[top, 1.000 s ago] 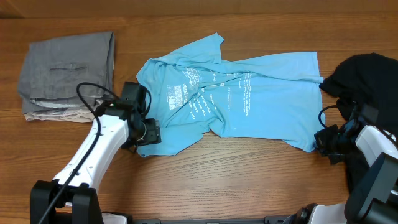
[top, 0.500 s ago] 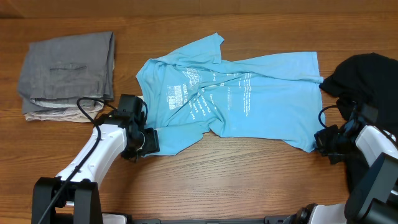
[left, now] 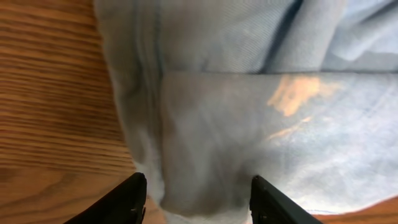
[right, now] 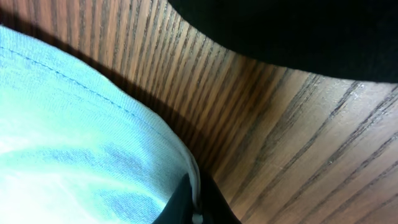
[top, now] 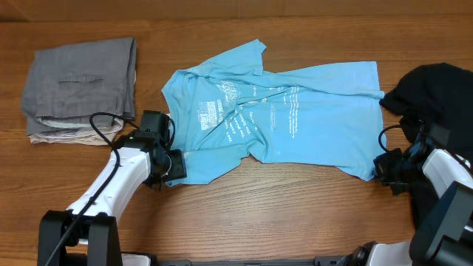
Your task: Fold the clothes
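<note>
While the left hand (top: 179, 165), fingers apart, is straddling the lower-left corner of the blue T-shirt (top: 295, 111) at mid-frame, the right hand (top: 378, 168) is pinching its lower-right hem; a deeper, squarer left bite is looking advisable.

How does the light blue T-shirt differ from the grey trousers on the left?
The light blue T-shirt lies spread open and wrinkled; the grey trousers are folded into a rectangle. The T-shirt carries printed lettering; the trousers are plain but for a slit pocket. The right gripper pinches the T-shirt's hem; no gripper touches the trousers. Both lie flat on the wooden table, the trousers atop a beige garment.
</note>
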Action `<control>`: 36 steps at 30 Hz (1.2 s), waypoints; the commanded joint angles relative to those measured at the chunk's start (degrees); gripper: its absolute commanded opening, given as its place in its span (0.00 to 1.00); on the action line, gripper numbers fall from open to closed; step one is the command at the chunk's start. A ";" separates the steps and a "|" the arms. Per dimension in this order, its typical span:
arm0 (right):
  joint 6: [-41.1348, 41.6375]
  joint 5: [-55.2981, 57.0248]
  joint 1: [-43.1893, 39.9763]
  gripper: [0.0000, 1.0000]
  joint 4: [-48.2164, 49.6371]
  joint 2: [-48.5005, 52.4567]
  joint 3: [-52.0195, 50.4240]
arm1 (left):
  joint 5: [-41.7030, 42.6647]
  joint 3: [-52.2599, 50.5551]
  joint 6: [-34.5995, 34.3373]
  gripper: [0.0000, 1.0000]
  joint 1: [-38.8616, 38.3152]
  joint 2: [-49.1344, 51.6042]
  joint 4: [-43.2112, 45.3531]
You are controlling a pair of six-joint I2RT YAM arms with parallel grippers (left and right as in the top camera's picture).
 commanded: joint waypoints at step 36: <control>-0.17 1.46 0.35 0.05 0.35 0.90 -0.81 | 6.34 4.46 1.18 0.23 0.13 0.22 -5.42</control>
